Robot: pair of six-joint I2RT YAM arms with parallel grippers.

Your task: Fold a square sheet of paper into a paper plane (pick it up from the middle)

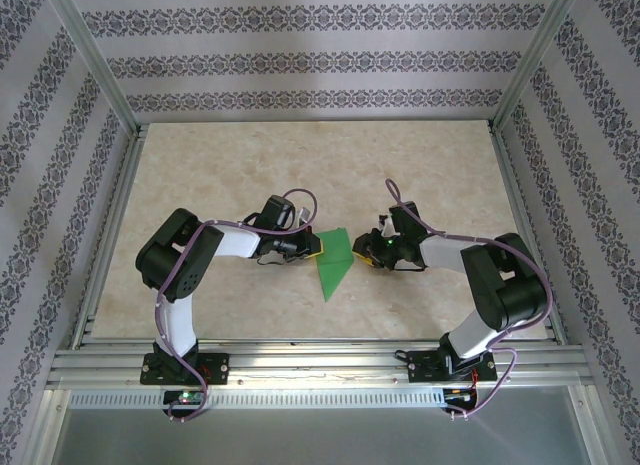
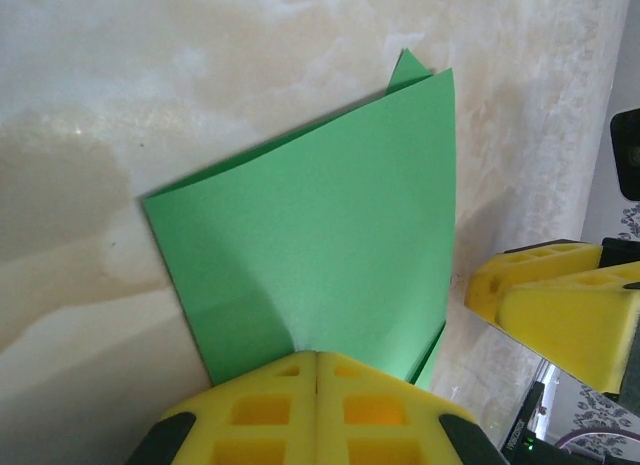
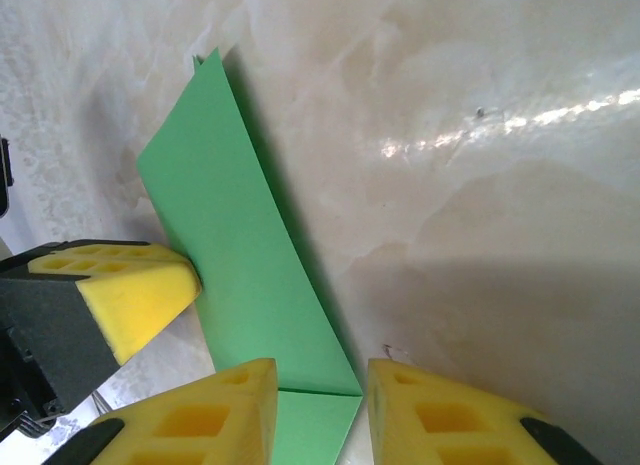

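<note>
**Folded sheet pinned on one side, straddled on the other**

The sheet of paper [image 1: 333,260], already folded into a tapering green shape, lies on the table [image 1: 300,165] between the two pincers. Its long axis runs crosswise to the line joining them. It fans out straight ahead of the left gripper [image 2: 316,357], whose jaws are pressed together on its near edge. The right gripper [image 3: 320,370] has its jaws partly apart, and the sheet's opposite edge lies in the gap, not pinched. Both arms are equally near. How many layers lie underneath is hard to make out, and the edge inside the left jaws is hidden.
</note>
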